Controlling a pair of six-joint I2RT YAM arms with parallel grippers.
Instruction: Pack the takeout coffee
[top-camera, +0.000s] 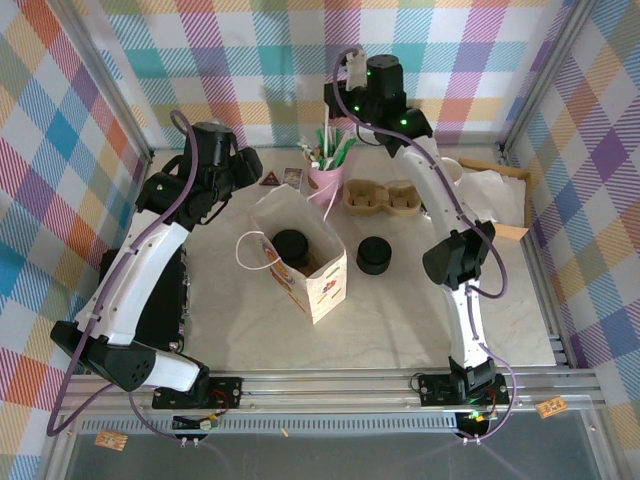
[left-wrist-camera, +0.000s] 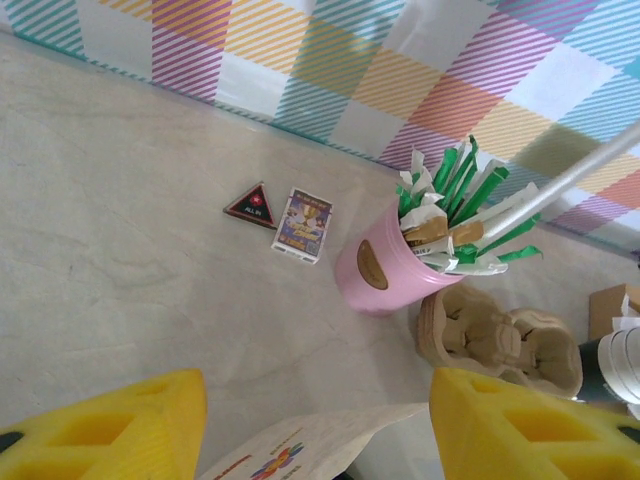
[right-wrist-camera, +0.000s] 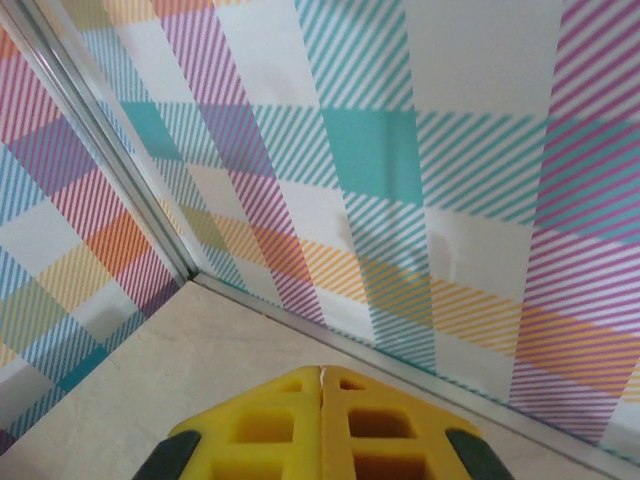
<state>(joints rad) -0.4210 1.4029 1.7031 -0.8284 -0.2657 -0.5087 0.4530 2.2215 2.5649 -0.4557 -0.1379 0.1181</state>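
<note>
Finishing the pack called, by my reading, for lifting the left end effector (left-wrist-camera: 315, 405), part open and empty, clear of the paper bag (top-camera: 322, 285) just beneath it without tipping the takeout coffee (top-camera: 292, 243) inside; right end effector (right-wrist-camera: 322, 400) shut on a straw.

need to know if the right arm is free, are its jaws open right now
No, in the right wrist view the jaws are shut, the two yellow fingers meeting with a thin straw between them.
</note>
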